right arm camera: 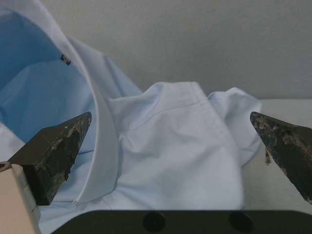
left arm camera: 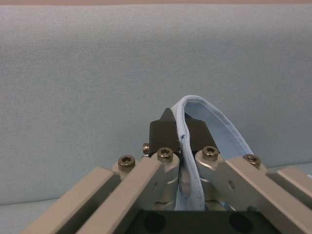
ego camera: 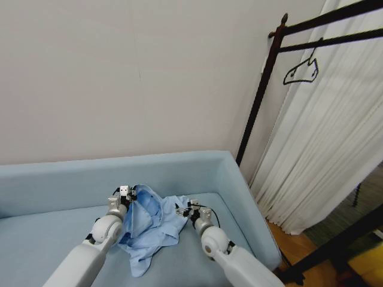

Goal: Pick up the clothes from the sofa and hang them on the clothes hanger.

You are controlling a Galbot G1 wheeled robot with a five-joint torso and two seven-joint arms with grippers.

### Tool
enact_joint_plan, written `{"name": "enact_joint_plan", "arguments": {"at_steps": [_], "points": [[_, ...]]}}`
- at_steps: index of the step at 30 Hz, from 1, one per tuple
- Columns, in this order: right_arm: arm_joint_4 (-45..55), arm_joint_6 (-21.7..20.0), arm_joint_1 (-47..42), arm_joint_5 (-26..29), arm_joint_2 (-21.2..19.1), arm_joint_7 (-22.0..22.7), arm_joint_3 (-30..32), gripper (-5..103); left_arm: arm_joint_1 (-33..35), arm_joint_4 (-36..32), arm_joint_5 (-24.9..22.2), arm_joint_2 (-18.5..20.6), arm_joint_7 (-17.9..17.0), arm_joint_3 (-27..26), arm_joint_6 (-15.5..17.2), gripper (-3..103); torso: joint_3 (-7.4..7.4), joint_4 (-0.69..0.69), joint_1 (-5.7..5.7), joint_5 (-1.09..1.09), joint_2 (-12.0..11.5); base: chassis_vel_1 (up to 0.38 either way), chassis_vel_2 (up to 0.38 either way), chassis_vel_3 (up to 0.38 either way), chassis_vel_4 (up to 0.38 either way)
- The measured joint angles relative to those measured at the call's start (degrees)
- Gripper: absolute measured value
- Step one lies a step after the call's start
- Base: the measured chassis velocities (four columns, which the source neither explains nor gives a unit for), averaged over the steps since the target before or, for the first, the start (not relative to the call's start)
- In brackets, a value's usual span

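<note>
Gripping a folded edge of the light blue shirt point(left arm camera: 214, 127), the left claw point(left arm camera: 180, 127) is seen closed. In the left wrist view a narrow hemmed band of cloth is pinched between its black pads point(left arm camera: 163, 131) and loops out just past the tips. In the head view this claw point(ego camera: 124, 192) is found at the upper left edge of the shirt point(ego camera: 152, 227), with the collar part lifted up beside it.

The right claw point(right arm camera: 170, 146) is held wide open. Its two dark fingers point(right arm camera: 53, 151) are spread well apart, and a rumpled mound of the shirt point(right arm camera: 180, 161) lies between and just ahead of them. Whether cloth is touched by either fingertip cannot be told. The collar is raised to one side of this claw, with its deeper blue inside shown. In the head view the right claw point(ego camera: 182, 208) is placed at the shirt's right edge, near the left claw. The garment is spread between the two and trails back toward the robot.

Under both claws the seat of the pale blue sofa point(ego camera: 60, 239) is seen, and just beyond them its backrest is met. Farther off, up and to the right of the right claw, a dark clothes rack point(ego camera: 256, 107) is stood beside the sofa's arm, with a black hanger point(ego camera: 301, 72) hung from its rail. A white curtain point(ego camera: 323, 161) is seen behind the rack, and a plain wall point(ego camera: 119, 72) above the backrest.
</note>
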Motion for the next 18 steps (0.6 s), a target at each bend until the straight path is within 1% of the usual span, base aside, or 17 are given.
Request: {"name": "enact_joint_plan", "arguments": {"at_steps": [3, 4, 7, 8, 11, 12, 15, 18], "points": [[-4.40, 0.94, 0.33, -1.56, 4.53, -0.29, -1.30, 100, -0.19, -0.17, -0.64, -0.13, -0.24, 0.24, 0.26, 1, 0.00, 0.01, 0.00, 0.00, 0.00, 0.000, 0.000, 0.000, 0.000], [-4.40, 0.94, 0.33, -1.56, 4.53, -0.29, -1.30, 100, -0.19, -0.17, -0.64, -0.13, -0.24, 0.24, 0.26, 1, 0.00, 0.01, 0.00, 0.00, 0.00, 0.000, 0.000, 0.000, 0.000], [-9.60, 2.75, 0.68, -3.55, 9.34, -0.20, -2.78, 100, -0.16, -0.32, -0.90, 0.00, -0.36, 0.29, 0.40, 1, 0.00, 0.02, 0.00, 0.00, 0.00, 0.000, 0.000, 0.000, 0.000], [-9.60, 2.75, 0.68, -3.55, 9.34, -0.20, -2.78, 100, -0.16, -0.32, -0.90, 0.00, -0.36, 0.29, 0.40, 1, 0.00, 0.02, 0.00, 0.00, 0.00, 0.000, 0.000, 0.000, 0.000], [-13.94, 4.21, 1.09, -4.15, 12.82, 0.60, -3.26, 100, -0.10, -0.82, -1.31, 0.28, -0.52, 0.24, 0.52, 1, 0.00, 0.02, 0.00, 0.00, 0.00, 0.000, 0.000, 0.000, 0.000], [-13.94, 4.21, 1.09, -4.15, 12.82, 0.60, -3.26, 100, -0.10, -0.82, -1.31, 0.28, -0.52, 0.24, 0.52, 1, 0.00, 0.02, 0.00, 0.00, 0.00, 0.000, 0.000, 0.000, 0.000], [-17.23, 5.34, 0.95, -4.57, 15.63, 1.74, -3.32, 100, 0.00, -1.24, -1.64, 0.70, -0.68, 0.06, 0.62, 1, 0.00, 0.01, 0.00, 0.00, 0.00, 0.000, 0.000, 0.000, 0.000], [-18.49, 5.94, 0.66, -5.23, 16.52, 2.05, -3.38, 100, 0.05, -1.62, -1.87, 1.01, -0.77, -0.08, 0.66, 1, 0.00, 0.01, 0.00, 0.00, 0.00, 0.000, 0.000, 0.000, 0.000]]}}
